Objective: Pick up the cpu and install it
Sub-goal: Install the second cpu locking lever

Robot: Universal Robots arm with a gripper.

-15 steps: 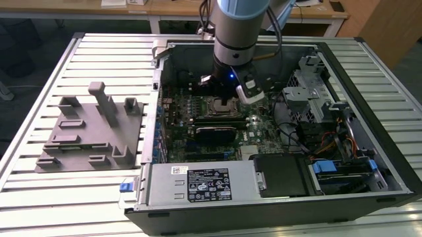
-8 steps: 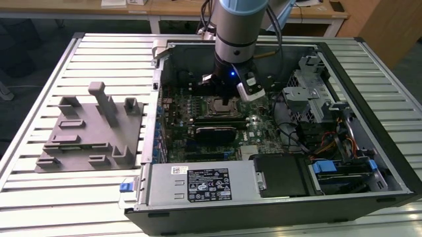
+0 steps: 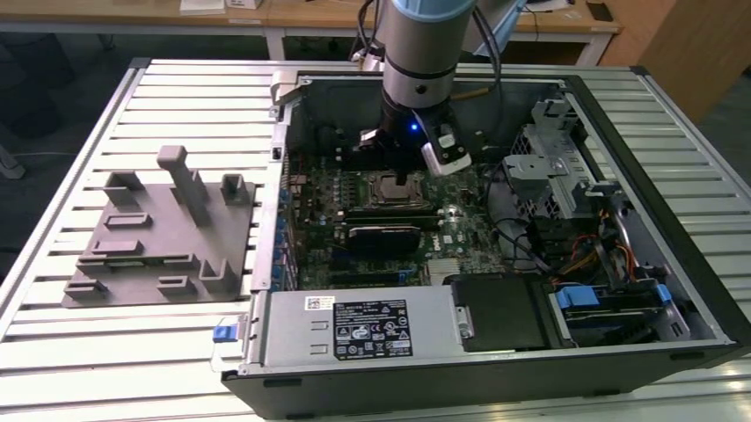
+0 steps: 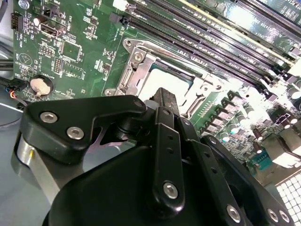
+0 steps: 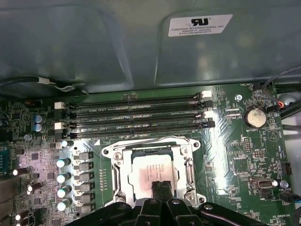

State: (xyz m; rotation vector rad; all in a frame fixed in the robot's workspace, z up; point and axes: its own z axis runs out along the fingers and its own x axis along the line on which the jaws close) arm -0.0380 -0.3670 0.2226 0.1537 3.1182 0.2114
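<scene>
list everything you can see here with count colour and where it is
cpu: one, silver-grey, in the socket on the motherboard, right under the tool
socket frame: one, silver metal, around the cpu
motherboard: one, green, on the floor of the computer case
memory slots: about eight, black, in rows on both sides of the socket
coin battery: one, silver, near the end of the memory slots
computer case: one, black, open on the slatted table
fixture plate: one, grey, on the table at the exterior view's left of the case
table: one, pale slatted metal
arm: one, grey, reaching down into the case
tool: one, black, over the cpu
</scene>
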